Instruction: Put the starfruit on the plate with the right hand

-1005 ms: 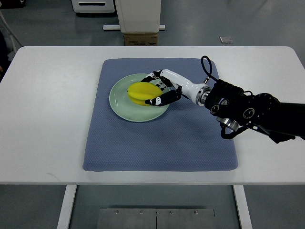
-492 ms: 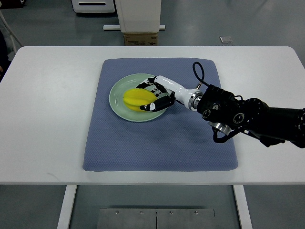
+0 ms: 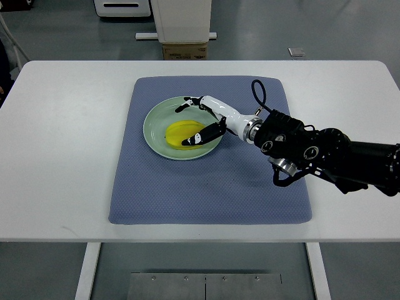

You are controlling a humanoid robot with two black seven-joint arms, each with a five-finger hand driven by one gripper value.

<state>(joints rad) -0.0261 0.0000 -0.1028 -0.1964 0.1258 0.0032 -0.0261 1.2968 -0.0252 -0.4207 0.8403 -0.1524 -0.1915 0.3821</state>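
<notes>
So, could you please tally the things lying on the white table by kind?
Blue mat: 1
Green plate: 1
Starfruit: 1
Total: 3

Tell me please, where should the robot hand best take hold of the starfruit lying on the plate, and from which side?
Probably across its short width, mid-length, coming from the right where the right robot hand already is. The starfruit lies flat and elongated on the plate, long axis roughly left to right, so fingers can close over its upper and lower long sides.

White right hand — black-tipped fingers — black arm, looping cable.
</notes>
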